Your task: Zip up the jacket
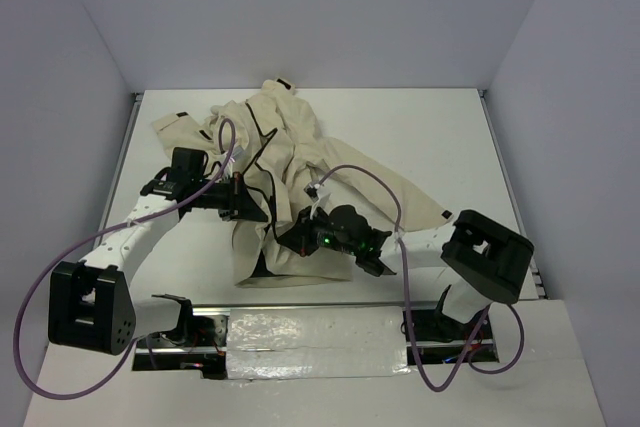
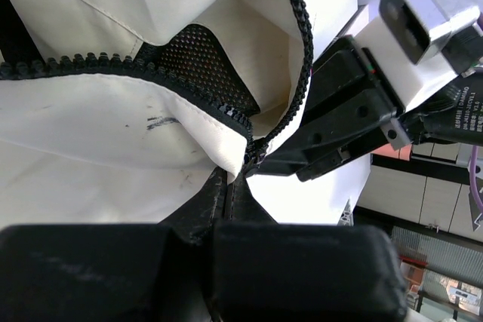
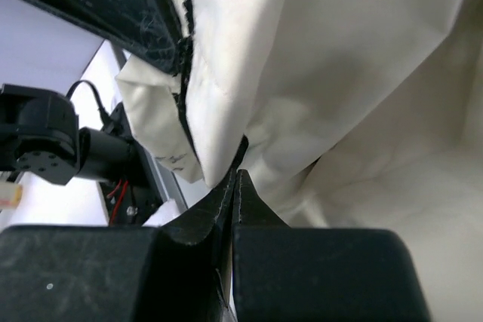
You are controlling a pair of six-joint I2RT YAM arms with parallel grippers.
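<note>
Jacket (image 1: 290, 147) is bunched up mid-table (image 1: 450, 127). One sleeve runs out toward 10 o'clock, and a flatter panel trails toward 4 o'clock. The bottom hem is at 6 o'clock, nearest the arm bases.

Left gripper (image 1: 262, 215): comes in from 9 o'clock with the jaws pressed together. In the left wrist view its fingers (image 2: 113, 269) pinch the cream cloth right at the bottom end of the zipper (image 2: 75, 65), and the fabric is clamped between the tips.

Right gripper (image 1: 290, 240): comes in from 3 o'clock, just beside the left one and nearly tip to tip with it. Its jaws are also closed with no gap, and the fingers (image 3: 324, 277) meet on a fold of the jacket edge. From the left wrist view its tips sit at the slider (image 2: 253, 157). I can't tell whether it has the pull tab itself or only the cloth and tape next to it.

Zipper state: the slider is low, at the base. Above it the two tooth rows split, one going to 9 o'clock and the other to 1 o'clock in the left wrist view. Dark mesh lining (image 2: 200, 58) shows in the gap between them.
</note>
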